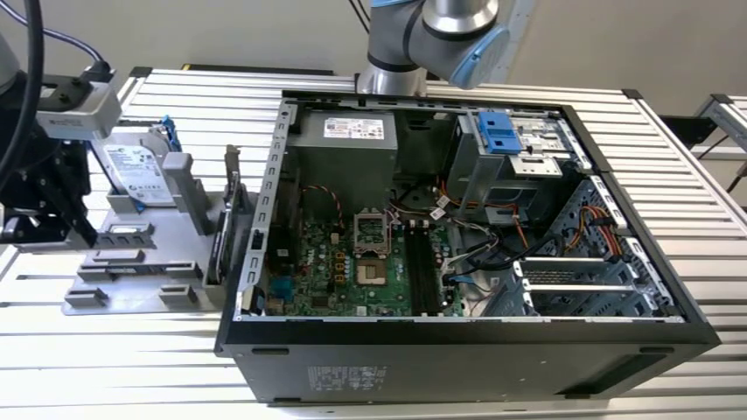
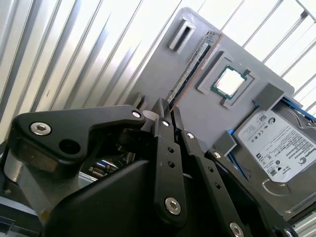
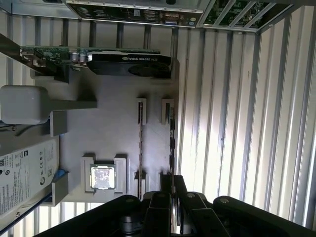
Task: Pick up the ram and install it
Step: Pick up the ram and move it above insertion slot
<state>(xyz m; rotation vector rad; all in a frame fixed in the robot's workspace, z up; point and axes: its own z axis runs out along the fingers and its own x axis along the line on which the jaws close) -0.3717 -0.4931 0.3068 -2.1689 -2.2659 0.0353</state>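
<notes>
Grey tray [image 2: 197,121] holds ram [image 2: 192,64], processor [image 2: 228,81], hard drive [image 2: 276,143].

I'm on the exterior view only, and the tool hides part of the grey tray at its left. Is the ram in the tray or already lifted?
Observer: Already lifted. In the second wrist view the ram is held on edge above the grey tray.
Operator: Where's the gripper relative to it?
Observer: The gripper sits at the ram's near end, in line with it. It grips the ram.
Operator: Anything close beside it?
Observer: A processor lies flat in its own nest, apart from the ram.
</notes>
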